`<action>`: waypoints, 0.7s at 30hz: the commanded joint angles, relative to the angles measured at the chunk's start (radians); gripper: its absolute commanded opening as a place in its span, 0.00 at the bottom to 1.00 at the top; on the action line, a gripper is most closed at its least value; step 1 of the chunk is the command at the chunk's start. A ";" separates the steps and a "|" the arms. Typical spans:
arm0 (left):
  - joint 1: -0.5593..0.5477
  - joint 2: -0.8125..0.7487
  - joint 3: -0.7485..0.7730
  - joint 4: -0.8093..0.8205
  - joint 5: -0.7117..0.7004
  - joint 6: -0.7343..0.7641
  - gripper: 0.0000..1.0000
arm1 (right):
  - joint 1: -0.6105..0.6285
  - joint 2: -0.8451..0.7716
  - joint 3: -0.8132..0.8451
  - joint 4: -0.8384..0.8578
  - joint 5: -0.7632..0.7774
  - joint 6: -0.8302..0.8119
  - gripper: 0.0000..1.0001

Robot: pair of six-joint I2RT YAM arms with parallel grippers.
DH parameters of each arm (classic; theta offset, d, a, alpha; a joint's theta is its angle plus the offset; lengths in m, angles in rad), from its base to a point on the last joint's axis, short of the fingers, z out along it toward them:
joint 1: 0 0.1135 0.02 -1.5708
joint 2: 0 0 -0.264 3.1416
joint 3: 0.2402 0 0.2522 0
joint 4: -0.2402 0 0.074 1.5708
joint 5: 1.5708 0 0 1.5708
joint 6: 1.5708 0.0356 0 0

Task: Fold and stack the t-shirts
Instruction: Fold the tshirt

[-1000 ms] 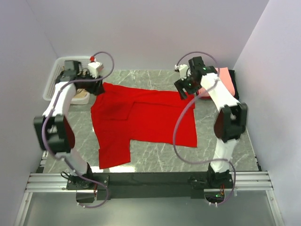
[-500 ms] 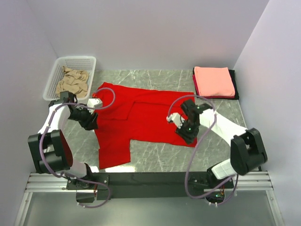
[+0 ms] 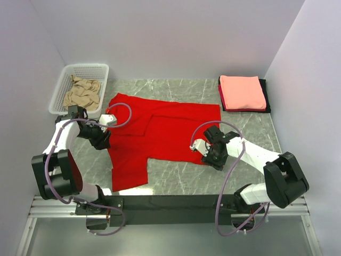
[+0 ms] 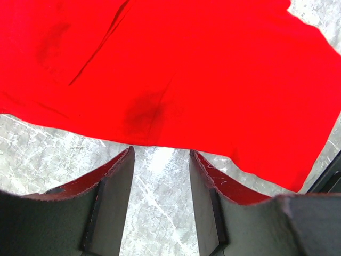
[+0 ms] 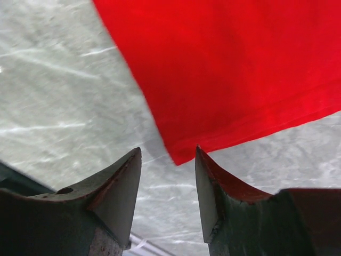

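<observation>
Three folded shirts (image 3: pixel 242 92), seemingly, and basket (image 3: pixel 86 66) flank red t-shirt (image 3: pixel 160 130).

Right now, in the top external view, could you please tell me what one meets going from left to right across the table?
White mesh basket holding a tan t-shirt → red t-shirt → folded salmon-pink t-shirt.

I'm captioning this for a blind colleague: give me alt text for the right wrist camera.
A corner of the red t-shirt lies flat on the grey marble table, its tip just ahead of the gap between the open fingers of the right gripper. The gripper holds nothing.
</observation>
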 commanded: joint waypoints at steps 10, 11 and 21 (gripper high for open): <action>-0.016 -0.049 -0.073 0.048 -0.001 0.119 0.52 | 0.006 0.043 -0.059 0.098 0.041 -0.054 0.10; -0.024 -0.052 -0.084 0.060 -0.018 0.125 0.51 | 0.006 0.045 -0.059 0.097 0.041 -0.052 0.00; -0.150 -0.147 -0.313 0.328 -0.141 0.103 0.53 | 0.003 0.039 -0.021 0.078 0.052 -0.046 0.00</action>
